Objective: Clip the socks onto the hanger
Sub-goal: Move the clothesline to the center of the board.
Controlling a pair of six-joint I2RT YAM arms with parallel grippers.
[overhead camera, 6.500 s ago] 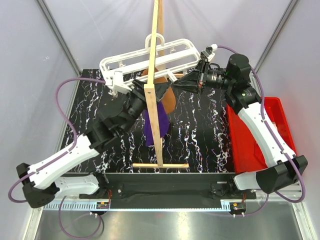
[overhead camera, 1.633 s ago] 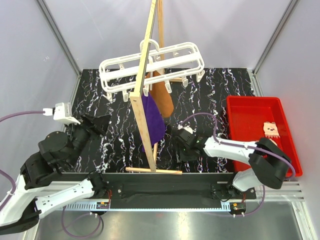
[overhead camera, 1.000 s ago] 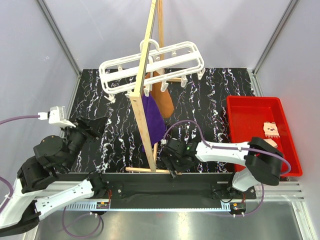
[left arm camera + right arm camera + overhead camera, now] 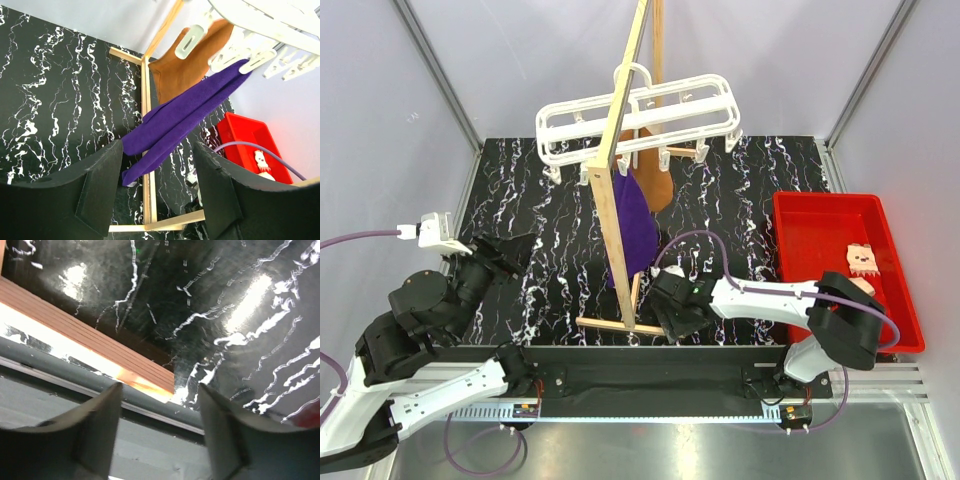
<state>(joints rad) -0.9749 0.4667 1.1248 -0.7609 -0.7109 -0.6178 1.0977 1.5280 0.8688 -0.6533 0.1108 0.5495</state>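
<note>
In the top view the wooden stand (image 4: 610, 220) crosses and hides part of the hanger (image 4: 685, 112), the socks (image 4: 861, 260) in the red tray (image 4: 825, 200) are too small to read and partly behind the right arm (image 4: 845, 325), and the right wrist's fingers (image 4: 95, 435) are blurred.

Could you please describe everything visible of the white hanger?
The hanger is a white plastic rectangle of thin bars, hanging roughly level from the wooden stand by its top hook. Small clips dangle beneath; they hold a purple cloth and a brown cloth. Nothing else appears clipped on.
</note>
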